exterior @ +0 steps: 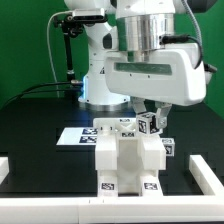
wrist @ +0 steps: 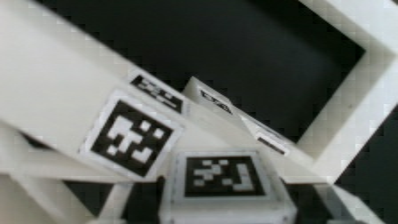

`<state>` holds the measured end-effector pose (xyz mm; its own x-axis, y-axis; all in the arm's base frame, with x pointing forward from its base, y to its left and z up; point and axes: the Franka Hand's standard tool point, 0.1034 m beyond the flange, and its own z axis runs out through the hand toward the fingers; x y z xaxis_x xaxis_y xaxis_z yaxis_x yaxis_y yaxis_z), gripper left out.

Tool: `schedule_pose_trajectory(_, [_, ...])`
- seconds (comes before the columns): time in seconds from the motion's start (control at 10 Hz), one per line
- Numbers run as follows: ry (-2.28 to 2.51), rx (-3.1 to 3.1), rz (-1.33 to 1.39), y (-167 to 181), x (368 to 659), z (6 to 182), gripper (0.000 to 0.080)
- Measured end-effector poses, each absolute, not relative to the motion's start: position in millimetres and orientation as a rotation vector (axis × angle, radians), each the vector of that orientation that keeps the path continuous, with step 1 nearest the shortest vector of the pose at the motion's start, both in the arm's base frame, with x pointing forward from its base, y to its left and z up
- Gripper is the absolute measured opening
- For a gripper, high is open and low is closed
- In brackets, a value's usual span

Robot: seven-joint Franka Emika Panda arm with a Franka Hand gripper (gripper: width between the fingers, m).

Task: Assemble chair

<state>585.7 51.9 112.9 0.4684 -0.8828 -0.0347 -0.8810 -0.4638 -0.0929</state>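
The partly built white chair (exterior: 124, 158) stands in the middle of the black table, with square tags on its front and top. My gripper (exterior: 152, 116) hangs just above its top on the exterior view's right. It is shut on a small white tagged chair part (exterior: 150, 123), held against the chair's upper edge. In the wrist view that part (wrist: 222, 175) fills the gap between the jaws of my gripper (wrist: 222, 208), tag facing the camera. Other tagged chair faces (wrist: 135, 134) lie right beside it.
The marker board (exterior: 72, 136) lies flat behind the chair on the exterior view's left. White rails border the table at the left (exterior: 4, 170), right (exterior: 206, 170) and front (exterior: 110, 206). Two rails show in the wrist view (wrist: 338, 110). The arm's base (exterior: 100, 85) stands behind.
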Motion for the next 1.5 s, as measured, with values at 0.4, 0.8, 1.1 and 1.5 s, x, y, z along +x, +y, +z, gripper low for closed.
schedule_pose_trajectory(0.4, [1.219, -2.784, -0.050, 47.1, 586.9, 113.5, 0.0534])
schedule_pose_trajectory(0.8, [0.381, -3.026, -0.077, 50.4, 582.5, 110.6, 0.0648])
schedule_pose_trajectory(1.1, [-0.219, -3.093, -0.151, 48.8, 588.9, 112.8, 0.0649])
schedule_pose_trajectory(1.5, [-0.099, -3.098, -0.167, 48.3, 588.8, 111.2, 0.0534])
